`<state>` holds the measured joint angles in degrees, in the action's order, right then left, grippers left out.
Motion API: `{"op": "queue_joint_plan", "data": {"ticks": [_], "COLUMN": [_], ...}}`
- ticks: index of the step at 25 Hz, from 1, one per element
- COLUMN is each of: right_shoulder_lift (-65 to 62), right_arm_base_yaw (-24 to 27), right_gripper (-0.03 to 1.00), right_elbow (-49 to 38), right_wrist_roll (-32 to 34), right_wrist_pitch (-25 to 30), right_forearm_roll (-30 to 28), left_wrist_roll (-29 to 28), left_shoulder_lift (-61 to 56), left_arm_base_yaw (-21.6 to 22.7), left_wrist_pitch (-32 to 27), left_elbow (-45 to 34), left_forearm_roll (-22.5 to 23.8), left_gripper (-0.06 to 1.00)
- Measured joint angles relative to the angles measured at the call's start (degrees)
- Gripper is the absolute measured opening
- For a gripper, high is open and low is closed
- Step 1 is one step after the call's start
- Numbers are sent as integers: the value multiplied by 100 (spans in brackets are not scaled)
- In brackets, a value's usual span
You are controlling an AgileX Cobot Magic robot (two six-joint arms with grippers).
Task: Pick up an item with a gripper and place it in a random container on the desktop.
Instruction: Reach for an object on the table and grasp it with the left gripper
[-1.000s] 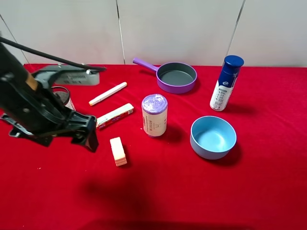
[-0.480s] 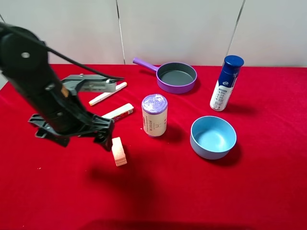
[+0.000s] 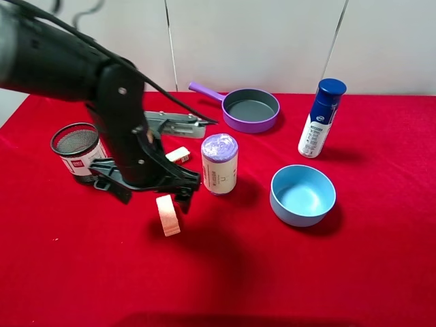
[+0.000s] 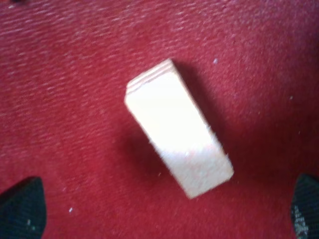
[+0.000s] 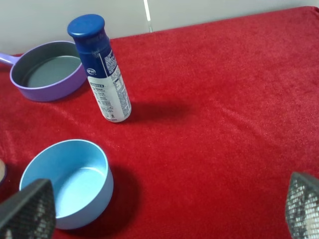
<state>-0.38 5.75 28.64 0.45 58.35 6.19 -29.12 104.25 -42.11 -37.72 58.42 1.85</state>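
The item, a cream-white block (image 3: 167, 215) with pinkish layered edges, lies flat on the red cloth. My left gripper (image 3: 153, 195) hangs open just above it, on its far side. In the left wrist view the block (image 4: 177, 127) lies diagonally between the two black fingertips (image 4: 22, 209), untouched. The black wire-mesh cup (image 3: 76, 148) with a white-and-red label stands at the left, behind the arm. My right gripper (image 5: 164, 209) is open and empty, and it is out of the exterior high view.
A white roll (image 3: 219, 163) with a purple top stands just right of the left gripper. A light blue bowl (image 3: 302, 195), a purple pan (image 3: 249, 109) and a blue-capped bottle (image 3: 320, 119) are to the right. The stick-pack's end (image 3: 178, 154) shows behind the arm.
My left arm has swung right from the left edge to over the block. The mesh cup is now uncovered; the marker and most of the stick-pack are hidden behind the arm.
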Motion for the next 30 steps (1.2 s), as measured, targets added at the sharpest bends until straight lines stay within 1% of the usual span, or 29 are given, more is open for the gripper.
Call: {"op": "queue_joint_plan", "data": {"ticks": [3,8,22,26,30], "right_shoulder_lift": [0,0,0,0,0], "right_arm_base_yaw": [0,0,0,0,0], "right_gripper": [69,69,69,69,69], "right_elbow": [0,0,0,0,0], "right_wrist_roll": [0,0,0,0,0], "right_wrist_pitch": [0,0,0,0,0], "right_forearm_roll": [-5,-5,-5,-5,-5], "left_wrist_roll": [-217,-397,-488,-488,-488], "left_shoulder_lift": [239,465,971,1004,1004], "left_arm_base_yaw": [-81,-98,-98,-98,-98], "left_wrist_pitch": [-14,14,832,936,947], "left_elbow": [110,120,144,144,144], "left_forearm_roll": [43,70,99,99,10], "left_gripper": [97,97,96,91,82]}}
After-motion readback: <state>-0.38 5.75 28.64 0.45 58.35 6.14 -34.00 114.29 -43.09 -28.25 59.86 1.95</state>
